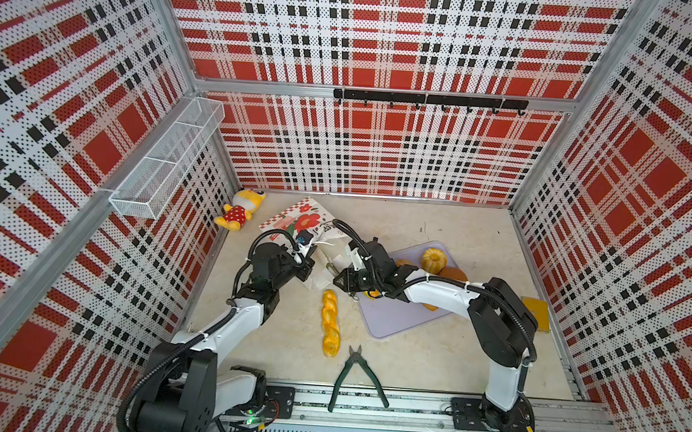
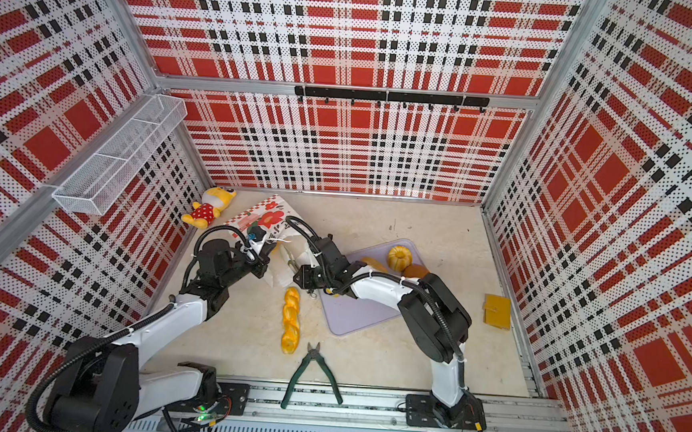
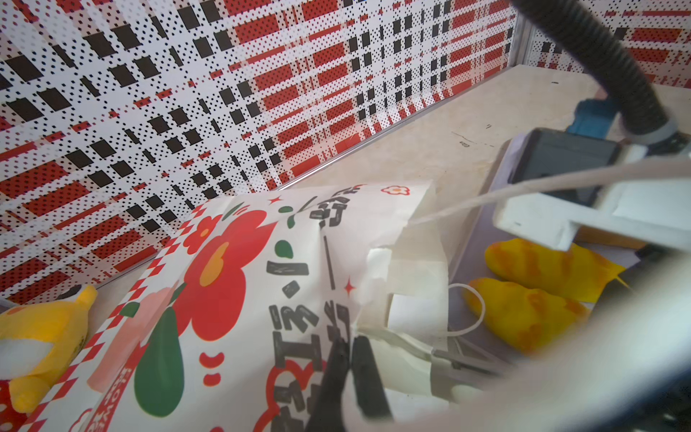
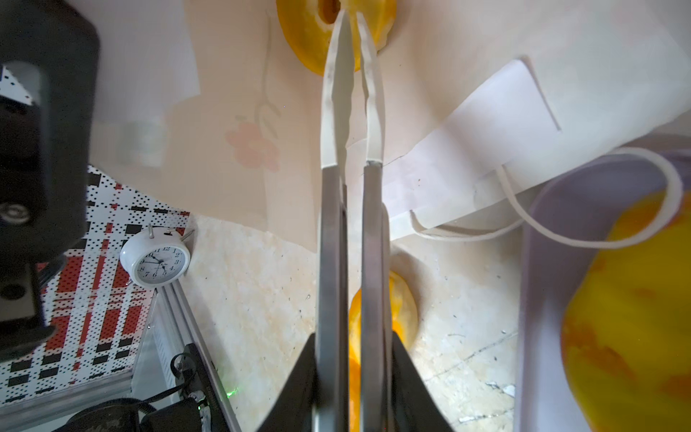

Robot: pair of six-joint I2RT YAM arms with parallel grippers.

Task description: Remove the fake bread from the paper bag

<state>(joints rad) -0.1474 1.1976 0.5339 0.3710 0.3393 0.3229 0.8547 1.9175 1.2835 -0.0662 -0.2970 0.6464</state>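
Note:
The white paper bag [image 1: 298,218] [image 2: 267,215] with red flowers lies on its side at the back left, mouth toward the tray. My left gripper [image 3: 349,344] [image 1: 308,270] is shut on the bag's rim [image 3: 374,336]. My right gripper [image 4: 351,17] [image 1: 329,266] reaches into the bag with its long white-tipped fingers a narrow gap apart, their tips just in front of a ring bread [image 4: 310,41] and nothing between them. A twisted braid [image 1: 330,322] [image 2: 291,319] lies on the table. A fluted cake [image 1: 433,260] and a brown bun [image 1: 453,273] sit on the lilac tray [image 1: 391,320].
A yellow plush doll [image 1: 236,211] lies by the back left corner. Green pliers [image 1: 356,376] rest at the front edge and a yellow square pad [image 1: 535,311] by the right wall. A white clock [image 4: 155,262] stands near the left wall. A wire basket [image 1: 164,162] hangs there.

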